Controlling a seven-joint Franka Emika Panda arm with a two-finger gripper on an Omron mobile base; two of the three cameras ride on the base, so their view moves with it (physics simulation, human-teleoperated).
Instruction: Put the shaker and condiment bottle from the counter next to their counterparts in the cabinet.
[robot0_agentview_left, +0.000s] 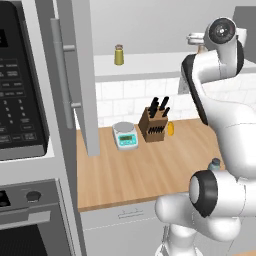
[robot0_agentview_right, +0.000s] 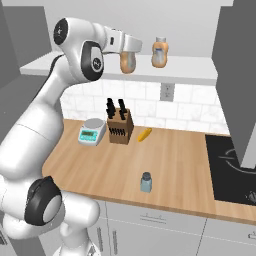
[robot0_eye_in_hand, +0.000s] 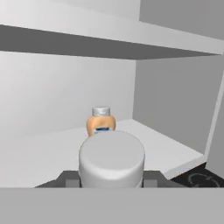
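Condiment bottle held at the cabinet shelf; shaker on the counter.

The gripper (robot0_agentview_right: 128, 54) is clamped on the condiment bottle (robot0_agentview_right: 127, 62), holding it upright at the front of the white shelf of the cabinet (robot0_agentview_right: 190, 67), near its orange twin (robot0_agentview_right: 159, 52), which stands on the shelf to the right. The olive-yellow shaker (robot0_agentview_left: 119, 55) stands further left on the same shelf. The blue-grey shaker (robot0_agentview_right: 146, 182) stands upright near the front edge of the counter (robot0_agentview_right: 180, 160), well apart from the knife block (robot0_agentview_right: 119, 127) and kitchen scale (robot0_agentview_right: 92, 132).
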